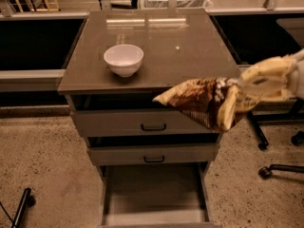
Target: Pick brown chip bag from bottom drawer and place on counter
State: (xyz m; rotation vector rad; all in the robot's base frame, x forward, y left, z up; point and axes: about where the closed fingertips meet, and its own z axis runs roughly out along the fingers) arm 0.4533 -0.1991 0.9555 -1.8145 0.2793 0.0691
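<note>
The brown chip bag, crinkled dark brown and tan, hangs in the air in front of the cabinet's right front corner, at about the height of the counter edge. My gripper comes in from the right, shut on the bag's right end. The bottom drawer is pulled open below, its grey tray interior bare. The counter is the glossy grey-brown top of the cabinet, just left of and behind the bag.
A white bowl stands on the counter's left side. Two shallower drawers with dark handles sit above the open one, both slightly ajar. Office chair legs and castors stand on the floor at the right.
</note>
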